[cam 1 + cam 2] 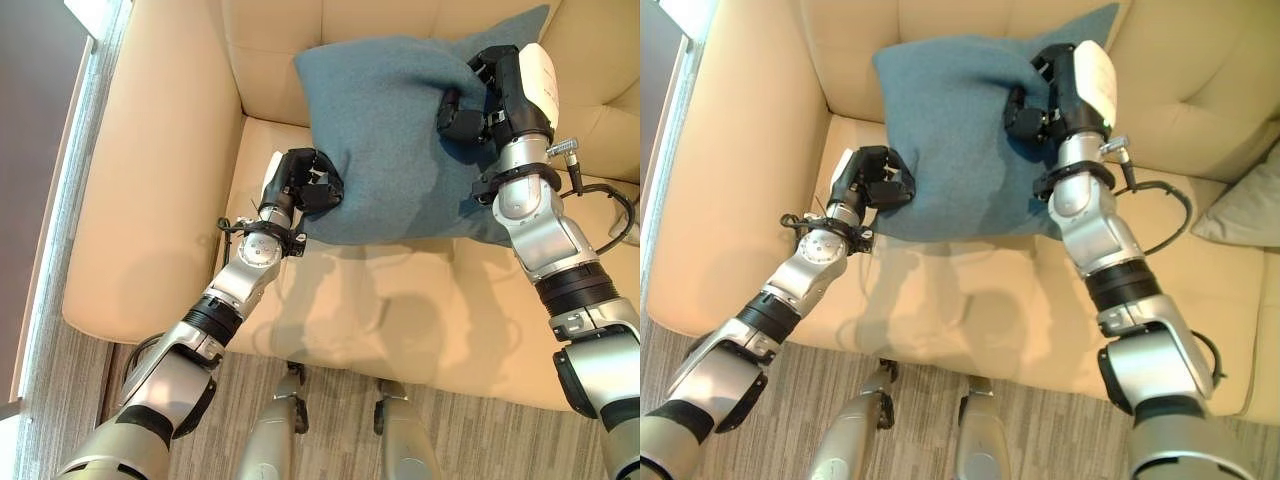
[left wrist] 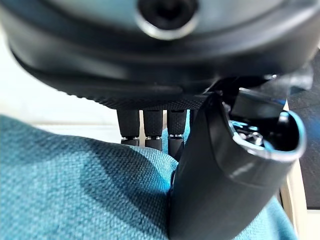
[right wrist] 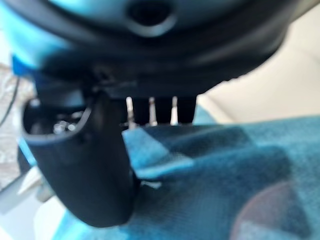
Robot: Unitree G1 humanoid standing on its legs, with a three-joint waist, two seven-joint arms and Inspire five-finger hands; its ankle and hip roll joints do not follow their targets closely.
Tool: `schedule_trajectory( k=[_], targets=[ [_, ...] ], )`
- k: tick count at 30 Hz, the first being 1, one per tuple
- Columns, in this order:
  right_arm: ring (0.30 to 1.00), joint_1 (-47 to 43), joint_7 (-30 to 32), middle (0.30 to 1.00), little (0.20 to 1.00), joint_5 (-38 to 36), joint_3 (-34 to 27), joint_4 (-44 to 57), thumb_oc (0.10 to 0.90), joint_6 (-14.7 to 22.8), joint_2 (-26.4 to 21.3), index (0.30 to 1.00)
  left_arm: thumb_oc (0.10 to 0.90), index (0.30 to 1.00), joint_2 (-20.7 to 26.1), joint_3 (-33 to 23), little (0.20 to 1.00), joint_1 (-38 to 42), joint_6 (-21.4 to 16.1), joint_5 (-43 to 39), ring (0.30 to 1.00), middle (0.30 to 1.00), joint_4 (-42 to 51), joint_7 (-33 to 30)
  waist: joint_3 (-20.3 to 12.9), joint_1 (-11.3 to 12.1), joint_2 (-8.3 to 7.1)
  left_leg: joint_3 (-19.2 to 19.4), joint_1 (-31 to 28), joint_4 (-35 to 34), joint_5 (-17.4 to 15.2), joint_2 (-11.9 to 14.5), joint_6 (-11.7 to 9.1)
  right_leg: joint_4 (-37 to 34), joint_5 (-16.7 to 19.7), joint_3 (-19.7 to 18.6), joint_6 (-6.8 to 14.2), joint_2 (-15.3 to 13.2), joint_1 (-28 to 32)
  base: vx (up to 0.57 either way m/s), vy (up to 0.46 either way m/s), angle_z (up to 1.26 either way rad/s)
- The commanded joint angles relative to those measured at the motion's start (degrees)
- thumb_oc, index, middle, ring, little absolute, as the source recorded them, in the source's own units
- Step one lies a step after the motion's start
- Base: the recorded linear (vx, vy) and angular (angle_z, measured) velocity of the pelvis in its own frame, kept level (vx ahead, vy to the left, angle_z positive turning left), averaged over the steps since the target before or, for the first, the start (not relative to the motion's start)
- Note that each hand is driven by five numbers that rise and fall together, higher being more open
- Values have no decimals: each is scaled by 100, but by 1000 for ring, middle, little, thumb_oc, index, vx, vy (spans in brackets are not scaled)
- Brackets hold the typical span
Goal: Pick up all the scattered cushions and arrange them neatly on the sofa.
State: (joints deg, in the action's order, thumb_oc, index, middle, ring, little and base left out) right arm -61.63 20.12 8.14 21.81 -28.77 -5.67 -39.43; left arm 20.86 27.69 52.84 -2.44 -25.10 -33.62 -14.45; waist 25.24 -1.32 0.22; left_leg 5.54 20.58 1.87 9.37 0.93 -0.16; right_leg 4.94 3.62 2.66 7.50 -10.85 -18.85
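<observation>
Cream sofa [image 1: 150, 200] carries our blue cushion [image 1: 390, 140] against its back; left hand [image 1: 305, 180] and right hand [image 1: 490, 95] each pinch an edge.

Grey cushion [image 1: 1245, 210] — cut off at the frame edge

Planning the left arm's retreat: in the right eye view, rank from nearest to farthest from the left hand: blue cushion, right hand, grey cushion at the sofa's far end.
1. Blue cushion: the left hand grips its lower left corner.
2. Right hand: across the same cushion, pinching its upper right part.
3. Grey cushion: at the view's right edge, on the sofa seat.
</observation>
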Motion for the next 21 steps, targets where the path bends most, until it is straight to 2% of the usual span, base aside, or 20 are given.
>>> schedule_trajectory(
  k=[1, 7, 9, 10, 12, 21],
  targets=[
    [300, -2121, 457, 300, 300, -30, 89, 704, 400, 792, 93, 300, 400, 300, -435, 258, 300, 1364, -777, 514, 300, 300, 498, 189, -675, 163, -11, -261, 519, 1343, -1626, -5, 70, 1105, -969, 491, -282, 204, -426, -8, -66, 1],
    [300, -3184, 818, 300, 300, 33, 667, -151, 400, 758, -4, 300, 400, 300, -313, 502, 300, 2357, -913, 1100, 300, 300, 123, -156, -629, 98, 52, -294, 950, 1340, -1471, 19, -17, 1194, -929, 458, -255, 191, -916, -41, -31, 6],
    [300, -3293, 1149, 300, 300, 132, 634, -144, 400, 752, 13, 300, 400, 300, -305, 512, 300, 2670, -1027, 1644, 300, 300, 58, -608, -714, 30, 81, -315, 983, 1251, -1430, 30, -37, 1160, -931, 404, -267, 222, -992, 34, -19, 6],
    [300, -3293, 1152, 300, 300, 134, 632, -144, 400, 752, 15, 300, 400, 300, -309, 515, 300, 2671, -1030, 1653, 300, 300, 53, -618, -715, 29, 79, -316, 983, 1246, -1427, 29, -38, 1158, -930, 404, -267, 222, -993, 0, 0, 0],
    [300, -3262, 1394, 300, 300, 339, 639, -152, 400, 753, 176, 300, 400, 300, -344, 520, 300, 2693, -1058, 2176, 300, 300, -16, -1041, -796, -27, 74, -299, 945, 1141, -1417, 15, -43, 1097, -929, 368, -282, 236, -996, 43, 8, 0],
    [300, -2974, 1865, 300, 300, 1009, 303, -93, 400, 390, 351, 300, 400, 300, -562, 426, 300, 2486, -936, 2819, 300, 300, -213, -1453, -921, -141, 86, -212, 921, 1034, -1460, -38, -26, 973, -863, 255, -272, 252, -1040, 13, 4, -1]
  ],
)
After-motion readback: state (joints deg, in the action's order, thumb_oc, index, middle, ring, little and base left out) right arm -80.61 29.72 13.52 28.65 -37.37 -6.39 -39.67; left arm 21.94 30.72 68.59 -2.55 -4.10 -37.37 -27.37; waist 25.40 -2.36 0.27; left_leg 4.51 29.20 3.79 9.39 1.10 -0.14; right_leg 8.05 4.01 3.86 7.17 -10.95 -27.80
